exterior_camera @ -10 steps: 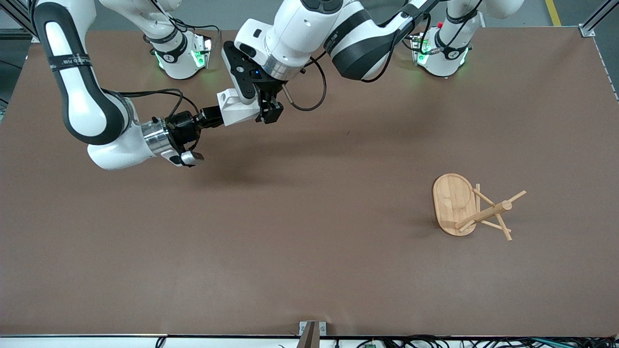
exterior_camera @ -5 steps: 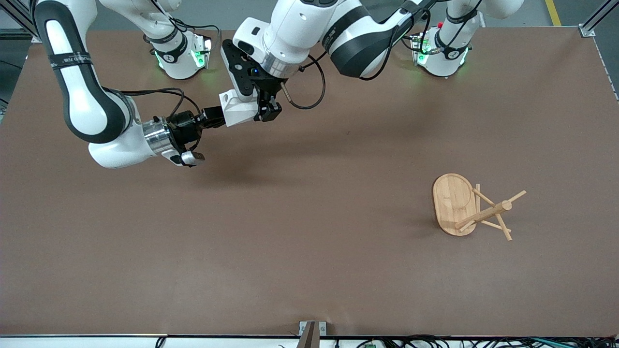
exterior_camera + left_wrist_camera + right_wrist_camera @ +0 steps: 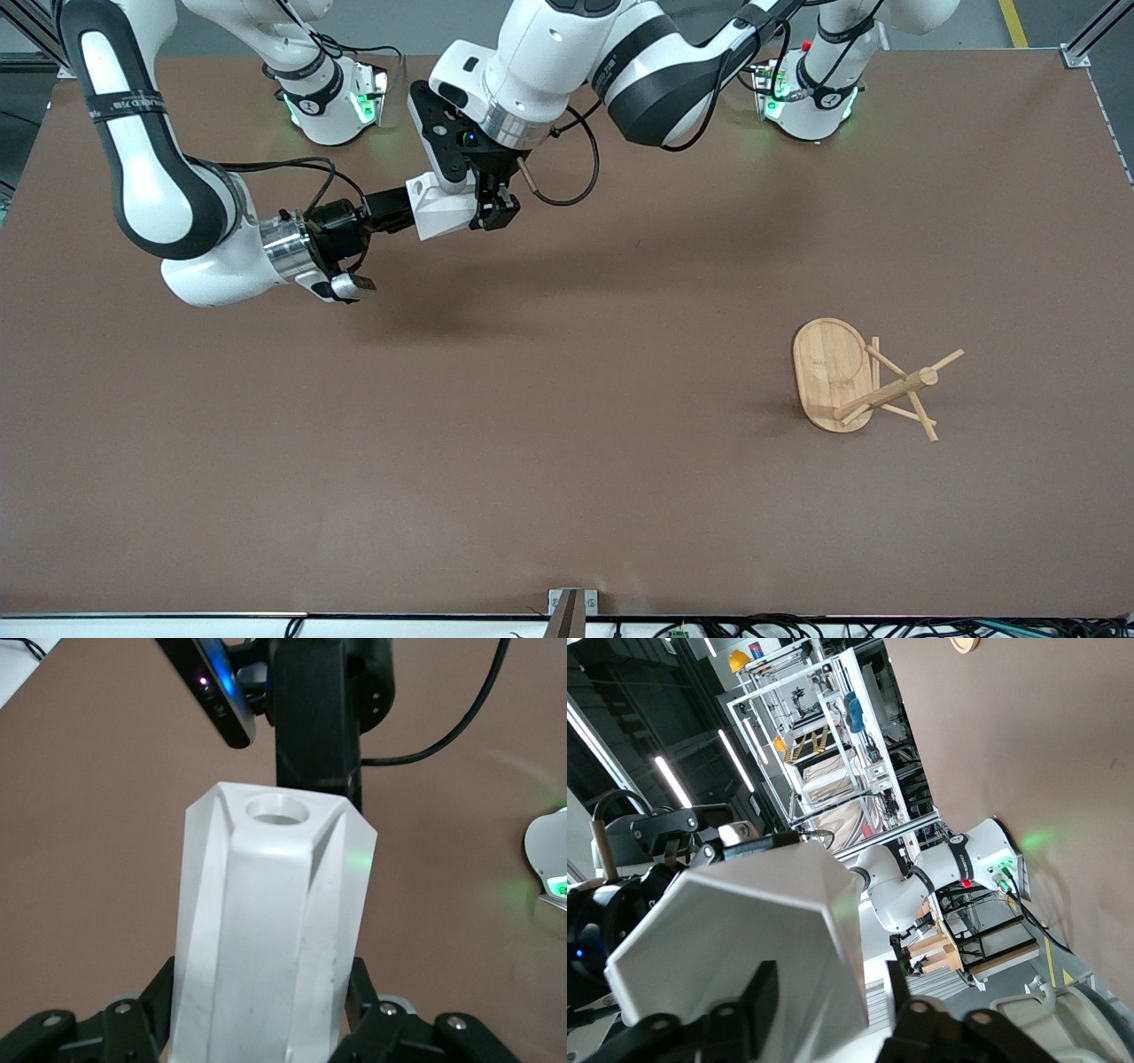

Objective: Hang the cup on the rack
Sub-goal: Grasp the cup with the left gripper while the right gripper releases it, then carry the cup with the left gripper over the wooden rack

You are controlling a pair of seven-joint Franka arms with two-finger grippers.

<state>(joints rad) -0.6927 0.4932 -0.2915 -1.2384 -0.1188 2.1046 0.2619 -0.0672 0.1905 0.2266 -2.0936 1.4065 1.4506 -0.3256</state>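
Observation:
The white faceted cup [image 3: 440, 209] hangs in the air over the table's part near the right arm's base, held between both hands. My left gripper [image 3: 493, 211] is shut on the cup's body [image 3: 266, 930], a black finger [image 3: 159, 992] pressed to each side. My right gripper [image 3: 400, 209] stands open round the cup's other end [image 3: 744, 939]; one finger [image 3: 764, 985] lies along a facet and the other [image 3: 897, 983] stands clear of it. The bamboo rack [image 3: 831, 372] rests toward the left arm's end of the table, its post [image 3: 890, 392] and pegs pointing that way.
The brown table [image 3: 567, 461] stretches wide between the cup and the rack. Both arm bases, lit green, stand along the edge farthest from the front camera. A small metal bracket [image 3: 571, 607] sits at the nearest edge.
My left gripper has shut on the cup. The right gripper's fingers have spread apart from it. Both hands and the cup shifted only slightly.

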